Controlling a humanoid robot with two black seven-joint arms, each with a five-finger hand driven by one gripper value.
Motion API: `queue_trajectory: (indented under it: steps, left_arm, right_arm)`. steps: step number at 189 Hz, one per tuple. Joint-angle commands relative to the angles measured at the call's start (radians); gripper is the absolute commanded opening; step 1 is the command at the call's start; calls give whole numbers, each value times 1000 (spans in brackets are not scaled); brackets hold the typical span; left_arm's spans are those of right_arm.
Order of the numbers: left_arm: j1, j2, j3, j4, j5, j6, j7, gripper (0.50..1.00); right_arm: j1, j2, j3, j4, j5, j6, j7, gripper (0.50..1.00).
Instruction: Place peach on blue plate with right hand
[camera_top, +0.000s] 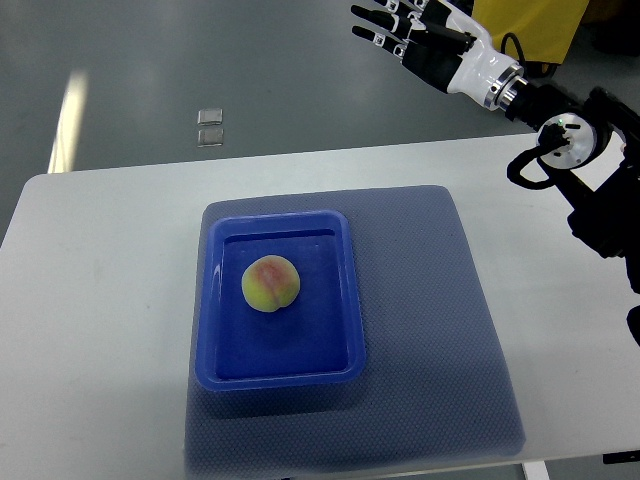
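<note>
A yellow-green peach (270, 283) with a pink blush lies inside the blue rectangular plate (340, 300), slightly left of its middle. My right hand (400, 30) is raised at the top right, beyond the table's far edge, well away from the plate. Its fingers are spread and hold nothing. The right arm runs back to the picture's right edge. No left arm shows.
The plate sits on a dark blue-grey mat (430, 300) on a white table (100, 280). A yellow object (530, 25) stands on the grey floor behind the table at the top right.
</note>
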Motion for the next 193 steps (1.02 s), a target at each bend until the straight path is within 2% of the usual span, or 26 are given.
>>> queue_trajectory:
  steps: [1, 42, 70, 133, 193]
  left_arm:
    - [2, 0, -1, -1, 0, -1, 14, 1000]
    - [0, 0, -1, -9, 0, -1, 16, 1000]
    - [2, 0, -1, -7, 0, -1, 16, 1000]
    - [2, 0, 0, -14, 0, -1, 18, 1000]
    - [0, 0, 0, -14, 0, -1, 18, 1000]
  right_arm:
    - [-118, 64, 132, -19, 87, -35, 78, 926]
    - [-227, 168, 170, -71, 102, -53, 144, 926]
    - [-235, 173, 170, -116, 102, -78, 175, 926]
    - [-223, 153, 170, -201, 132, -84, 176, 926]
    - [-196, 123, 170, -206, 133, -84, 176, 928]
